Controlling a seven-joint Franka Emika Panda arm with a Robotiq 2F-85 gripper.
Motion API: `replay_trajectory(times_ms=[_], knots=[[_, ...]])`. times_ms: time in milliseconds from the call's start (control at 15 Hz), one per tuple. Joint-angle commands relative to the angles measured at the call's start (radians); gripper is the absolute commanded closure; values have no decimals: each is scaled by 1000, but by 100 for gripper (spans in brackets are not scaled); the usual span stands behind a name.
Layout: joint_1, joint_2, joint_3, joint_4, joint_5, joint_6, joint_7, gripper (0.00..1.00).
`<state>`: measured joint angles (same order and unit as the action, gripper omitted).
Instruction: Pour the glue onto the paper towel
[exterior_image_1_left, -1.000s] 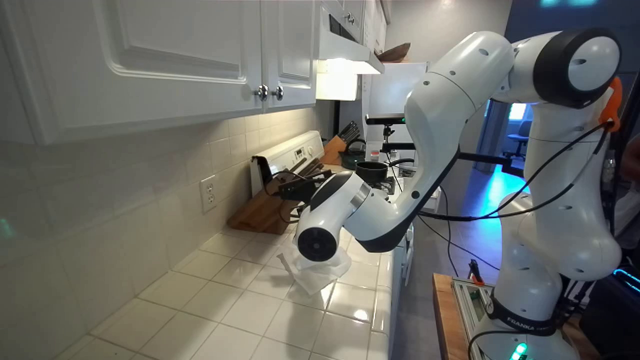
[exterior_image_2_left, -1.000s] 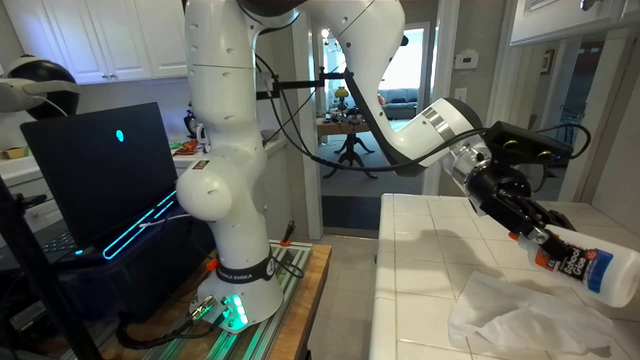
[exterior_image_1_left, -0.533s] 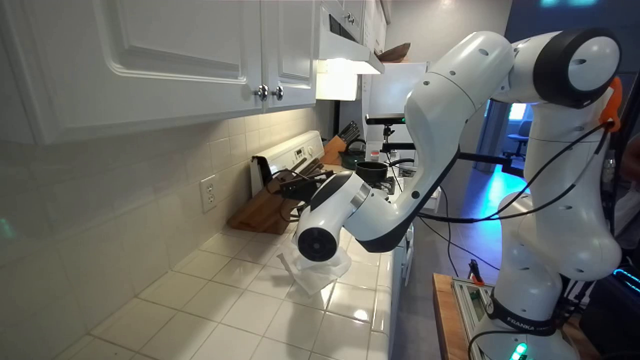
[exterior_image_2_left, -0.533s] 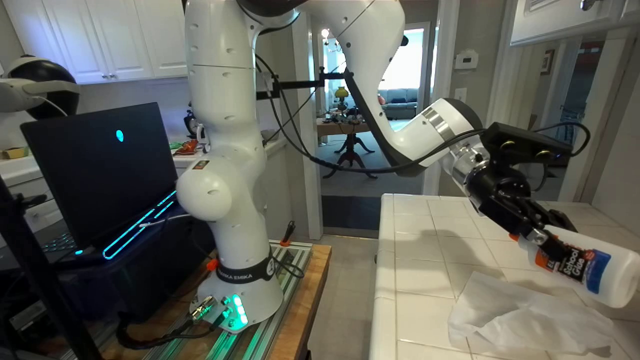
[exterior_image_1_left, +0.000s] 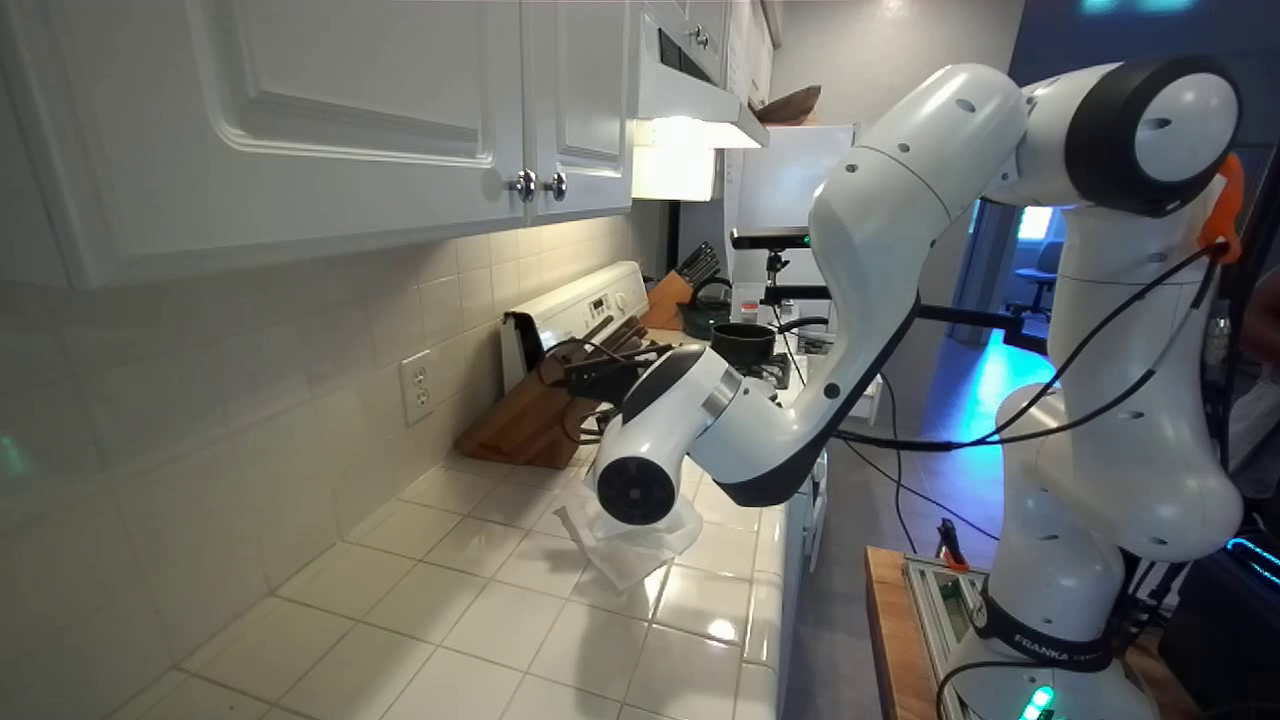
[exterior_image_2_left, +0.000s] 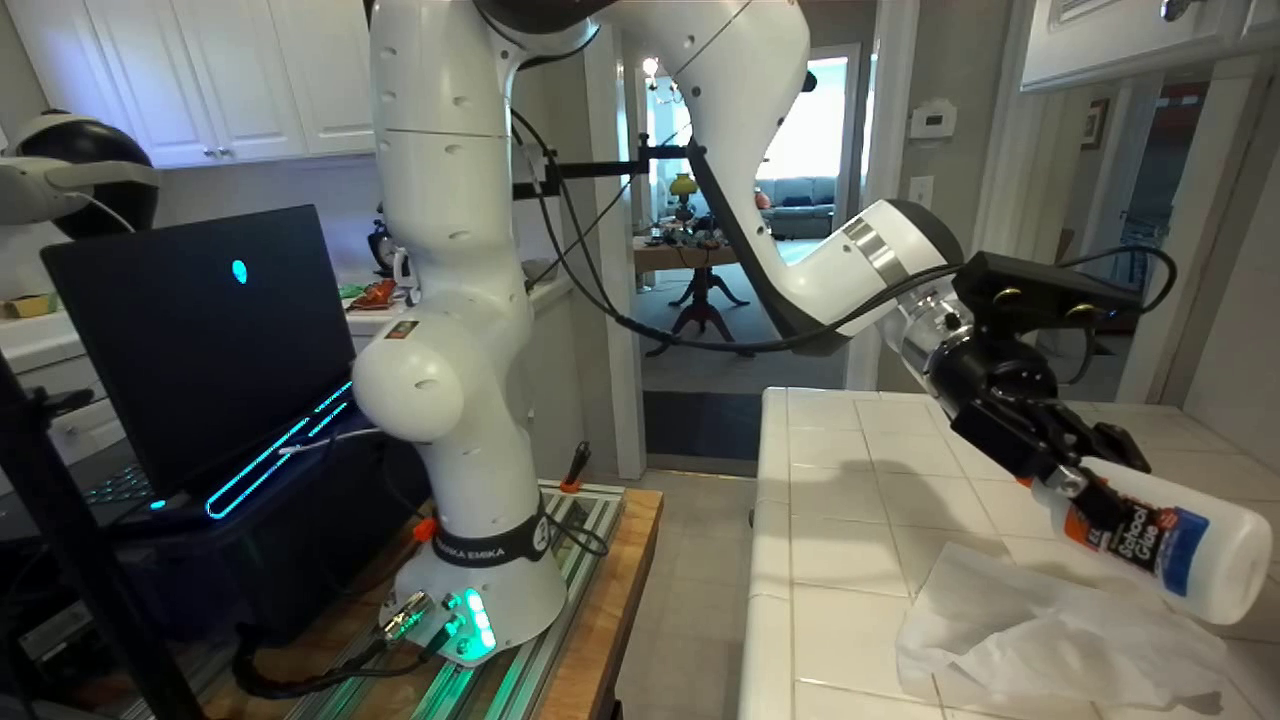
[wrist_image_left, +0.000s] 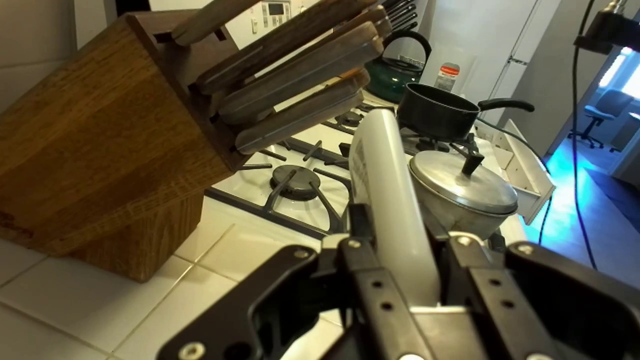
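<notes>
The glue (exterior_image_2_left: 1215, 565) is a white bottle with a blue and orange label. In an exterior view it is tilted, its base low at the right and its orange top behind the fingers at the upper left. My gripper (exterior_image_2_left: 1110, 485) is shut on it and holds it over the far part of the paper towel (exterior_image_2_left: 1050, 630), apart from it. The rumpled white towel lies on the tiles and also shows in an exterior view (exterior_image_1_left: 630, 555), where the arm hides the glue. In the wrist view the glue (wrist_image_left: 390, 190) stands between the fingers (wrist_image_left: 396, 222).
A wooden knife block (wrist_image_left: 115, 145) stands close by at the left of the wrist view. Beyond are the stove burner (wrist_image_left: 296, 181), a lidded pot (wrist_image_left: 462, 192) and a black saucepan (wrist_image_left: 437, 112). Upper cabinets (exterior_image_1_left: 350, 120) hang above the tiled counter (exterior_image_1_left: 480, 620).
In an exterior view my gripper and the glue have shifted slightly left and down. The glue stays in the grip. The paper towel has not moved.
</notes>
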<state>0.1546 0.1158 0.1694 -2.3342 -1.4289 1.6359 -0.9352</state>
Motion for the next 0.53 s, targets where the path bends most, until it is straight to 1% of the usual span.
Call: replay_trajectory(times_ms=[0,467], knots=[[0,10,0,-14,-8,-23,-3,94],[-1,47,0,-15,8,-42,-3,94]])
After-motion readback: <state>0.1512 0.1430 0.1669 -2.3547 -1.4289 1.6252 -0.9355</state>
